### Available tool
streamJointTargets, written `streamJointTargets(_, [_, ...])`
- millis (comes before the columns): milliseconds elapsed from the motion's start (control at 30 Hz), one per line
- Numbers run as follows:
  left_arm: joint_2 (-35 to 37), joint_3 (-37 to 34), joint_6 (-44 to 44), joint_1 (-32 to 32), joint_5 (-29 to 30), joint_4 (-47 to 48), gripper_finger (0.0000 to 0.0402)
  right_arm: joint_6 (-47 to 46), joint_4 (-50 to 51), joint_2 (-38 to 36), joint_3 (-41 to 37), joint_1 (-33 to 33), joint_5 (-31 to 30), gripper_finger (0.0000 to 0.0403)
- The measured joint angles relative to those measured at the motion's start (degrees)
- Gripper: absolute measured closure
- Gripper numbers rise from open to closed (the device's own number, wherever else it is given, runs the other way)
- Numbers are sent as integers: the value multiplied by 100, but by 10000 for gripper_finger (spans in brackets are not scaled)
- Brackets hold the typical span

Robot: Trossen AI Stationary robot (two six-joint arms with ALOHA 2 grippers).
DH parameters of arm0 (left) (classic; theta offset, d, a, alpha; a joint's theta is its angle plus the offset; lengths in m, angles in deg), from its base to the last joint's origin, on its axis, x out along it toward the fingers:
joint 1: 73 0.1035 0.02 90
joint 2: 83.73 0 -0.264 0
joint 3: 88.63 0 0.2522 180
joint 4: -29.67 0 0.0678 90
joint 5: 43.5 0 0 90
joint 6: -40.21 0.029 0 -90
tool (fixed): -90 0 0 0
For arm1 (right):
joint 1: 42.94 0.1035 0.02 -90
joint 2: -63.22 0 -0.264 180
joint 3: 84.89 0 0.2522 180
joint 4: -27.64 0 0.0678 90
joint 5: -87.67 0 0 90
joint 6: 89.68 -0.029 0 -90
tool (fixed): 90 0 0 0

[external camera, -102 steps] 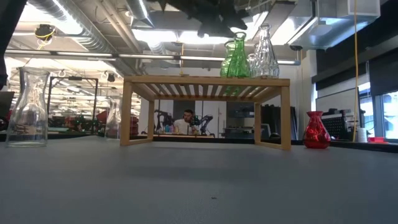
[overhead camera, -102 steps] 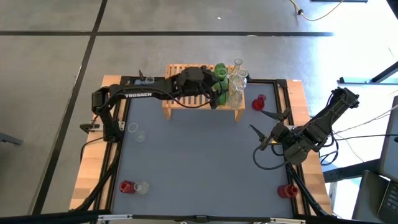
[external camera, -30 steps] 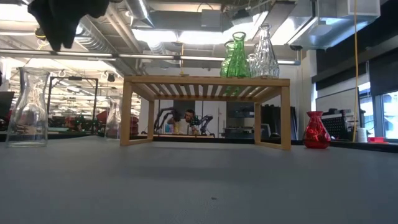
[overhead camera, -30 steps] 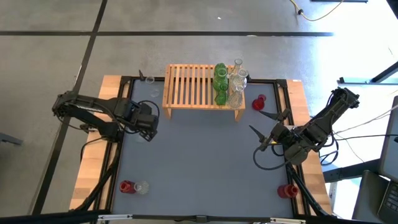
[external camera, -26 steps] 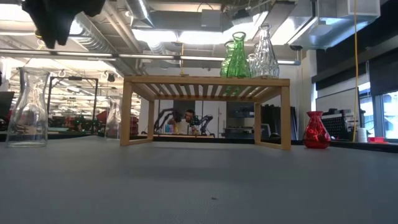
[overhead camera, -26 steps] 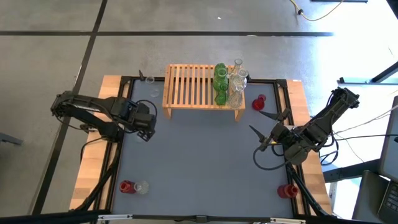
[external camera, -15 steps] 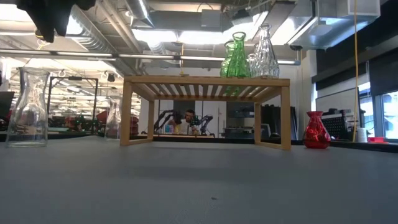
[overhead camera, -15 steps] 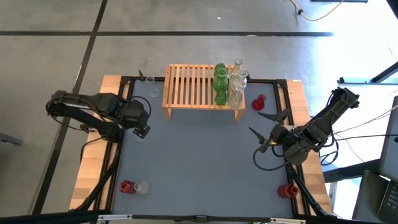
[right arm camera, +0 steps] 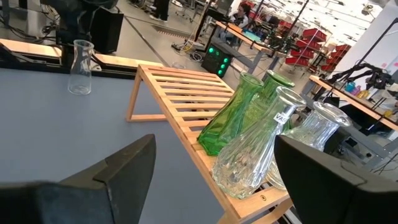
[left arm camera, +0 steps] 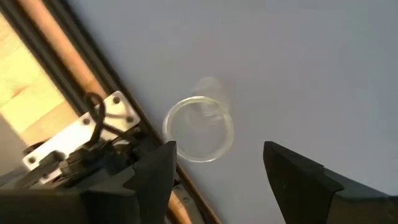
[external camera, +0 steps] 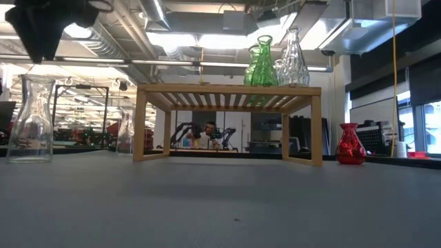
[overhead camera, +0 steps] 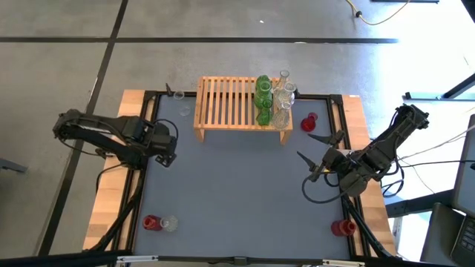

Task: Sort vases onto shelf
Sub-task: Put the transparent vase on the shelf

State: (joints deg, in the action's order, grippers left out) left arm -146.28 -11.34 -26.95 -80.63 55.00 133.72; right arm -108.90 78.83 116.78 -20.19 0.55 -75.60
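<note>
The light-wood shelf [overhead camera: 236,104] stands at the table's far edge on its short legs. Two green vases [overhead camera: 262,98] and several clear ones [overhead camera: 283,100] stand on its right end. My left gripper [left arm camera: 219,149] is open and hovers over a clear vase [left arm camera: 199,128] that stands upright by the table's left edge; the low view shows this vase [external camera: 32,118] below my left gripper [external camera: 47,31], apart from it. My right gripper [overhead camera: 313,147] is open above the table's right side, pointing toward the shelf [right arm camera: 186,94]. A red vase [overhead camera: 308,122] stands right of the shelf.
A red vase [overhead camera: 151,222] and a clear one [overhead camera: 170,222] stand at the near left corner. Another red vase [overhead camera: 342,227] is at the near right. A small clear vase sits at the far left. The shelf's left slats [overhead camera: 219,100] are bare.
My left arm has drawn back toward the table's left edge and now has its gripper over the clear vase there. The vases have kept their places.
</note>
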Motion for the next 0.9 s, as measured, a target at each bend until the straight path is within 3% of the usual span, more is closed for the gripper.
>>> streamJointTargets(700, [26, -131, 18, 12, 292, -33, 165, 21, -1, 0, 0, 0, -66, 86])
streamJointTargets(900, [26, -131, 23, 12, 305, -33, 127, 21, -1, 0, 0, 0, -66, 86])
